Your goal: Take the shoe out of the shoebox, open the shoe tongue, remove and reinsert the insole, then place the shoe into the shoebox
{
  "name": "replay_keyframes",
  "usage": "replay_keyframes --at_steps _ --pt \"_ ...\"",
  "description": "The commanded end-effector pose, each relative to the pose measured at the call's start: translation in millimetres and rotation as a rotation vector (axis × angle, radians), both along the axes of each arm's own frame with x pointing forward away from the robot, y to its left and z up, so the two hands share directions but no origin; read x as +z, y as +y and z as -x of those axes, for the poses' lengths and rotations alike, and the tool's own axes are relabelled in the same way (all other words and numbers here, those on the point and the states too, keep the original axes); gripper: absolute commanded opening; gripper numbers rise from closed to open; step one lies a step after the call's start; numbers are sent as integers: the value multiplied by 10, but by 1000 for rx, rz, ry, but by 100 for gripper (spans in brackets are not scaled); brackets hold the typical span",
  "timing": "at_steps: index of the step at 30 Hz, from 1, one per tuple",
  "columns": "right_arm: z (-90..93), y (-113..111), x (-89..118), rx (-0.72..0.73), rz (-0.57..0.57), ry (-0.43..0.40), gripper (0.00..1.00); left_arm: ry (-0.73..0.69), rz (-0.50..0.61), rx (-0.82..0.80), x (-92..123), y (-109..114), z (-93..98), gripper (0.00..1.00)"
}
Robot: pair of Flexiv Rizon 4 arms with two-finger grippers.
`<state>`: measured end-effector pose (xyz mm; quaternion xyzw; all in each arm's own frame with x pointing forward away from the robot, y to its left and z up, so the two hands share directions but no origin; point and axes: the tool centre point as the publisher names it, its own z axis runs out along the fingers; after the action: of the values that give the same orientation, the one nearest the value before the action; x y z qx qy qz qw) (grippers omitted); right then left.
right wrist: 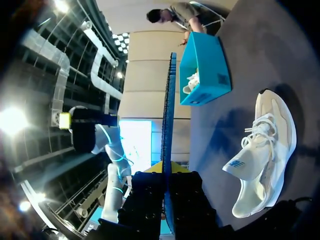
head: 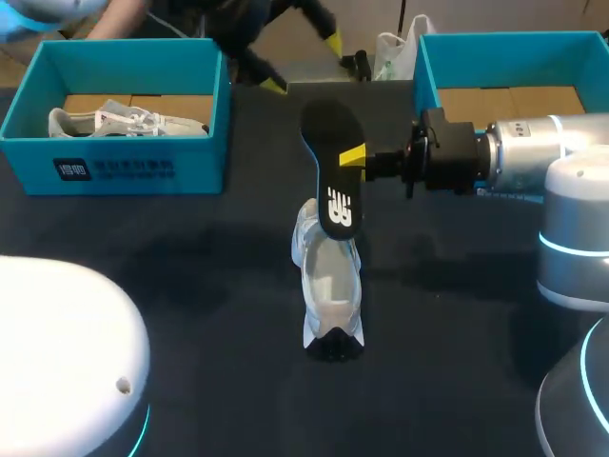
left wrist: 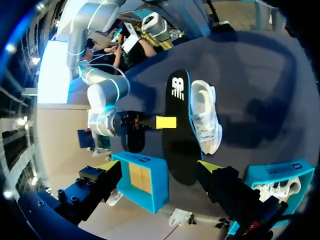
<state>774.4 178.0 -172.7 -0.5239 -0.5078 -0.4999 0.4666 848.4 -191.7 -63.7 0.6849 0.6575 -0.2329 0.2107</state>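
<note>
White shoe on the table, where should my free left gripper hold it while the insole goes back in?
Probably the heel, the end nearest the robot, coming down from above with a finger on each side wall. The white shoe stands upright on its sole, narrow across, and the insole in the right gripper hangs over its toe end, so the heel is clear.

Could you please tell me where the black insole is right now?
The insole is at the head view's middle, held by the right gripper, just over the white shoe.
</note>
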Motion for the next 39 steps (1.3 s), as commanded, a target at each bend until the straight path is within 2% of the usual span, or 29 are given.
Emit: replay_keyframes --at_steps 1,8,13,19,27,30,33,37,39 --pt "3 19 0 -2 2 1 0 52 -480 -82 98 -155 -137 100" --pt "3 19 0 -2 2 1 0 18 -594 -110 228 -206 -59 100" --pt "3 19 0 -2 2 1 0 -10 -663 -91 226 -224 -13 100" --pt "3 19 0 -2 2 1 0 -11 -658 -41 189 -192 -2 100" --pt "3 19 0 -2 2 1 0 20 -584 25 201 -30 -46 100" --pt "3 19 0 -2 2 1 0 14 -521 50 225 80 -50 100" --pt "3 19 0 -2 2 1 0 13 -393 78 230 229 -14 100" --pt "3 19 0 -2 2 1 0 13 -75 81 176 463 98 100" --pt "3 19 0 -2 2 1 0 33 46 93 109 539 181 100"
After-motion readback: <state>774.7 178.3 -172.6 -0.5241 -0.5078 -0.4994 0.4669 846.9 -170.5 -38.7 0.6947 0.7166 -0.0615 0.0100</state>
